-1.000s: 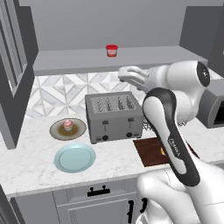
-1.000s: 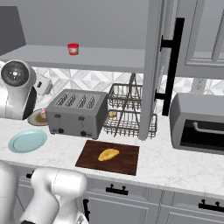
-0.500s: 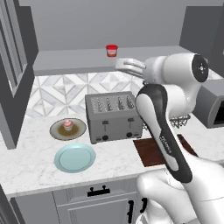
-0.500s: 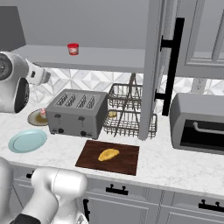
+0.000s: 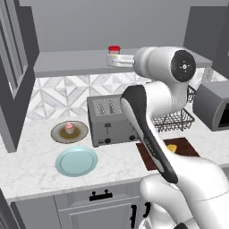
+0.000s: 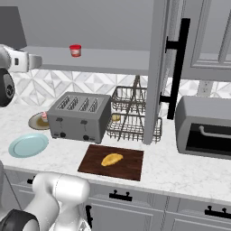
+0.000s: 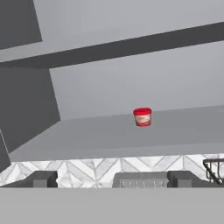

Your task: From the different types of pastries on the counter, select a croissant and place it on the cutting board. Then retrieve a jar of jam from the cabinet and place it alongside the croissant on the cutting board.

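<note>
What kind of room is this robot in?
It looks like a kitchen: a toaster and a wire dish rack stand on a marble counter, with a croissant lying on a cutting board.

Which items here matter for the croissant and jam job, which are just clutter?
Job: croissant, lying on the cutting board; jar of jam on the cabinet shelf.
Clutter: cupcake on its brown plate, blue plate, toaster, dish rack, microwave.
</note>
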